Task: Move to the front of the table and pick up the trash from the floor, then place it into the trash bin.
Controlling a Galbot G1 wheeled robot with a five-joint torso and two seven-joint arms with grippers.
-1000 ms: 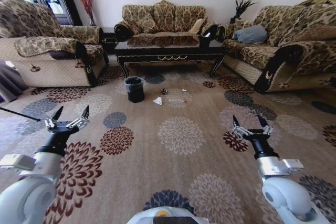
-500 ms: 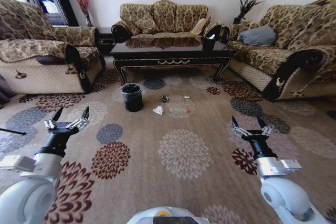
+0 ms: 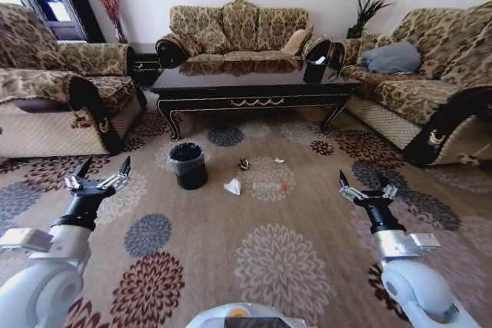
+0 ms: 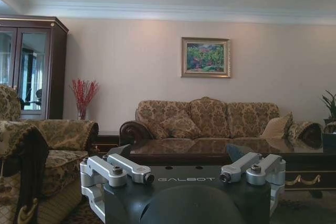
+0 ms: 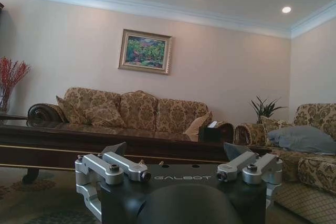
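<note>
Crumpled white paper lies on the floor just beside the trash bin, in front of the table. Past it, farther from the bin: clear bottle on its side with a red cap, dark wad, tiny white scrap. All light, we judge. Paper is soft, so we pinch it across the peak. Bottle is slick and may roll or dent, so we take it mid-body, across its width. Wad: pinch from above. Left tool and right tool both spread wide, empty, well short of the bin.
</note>
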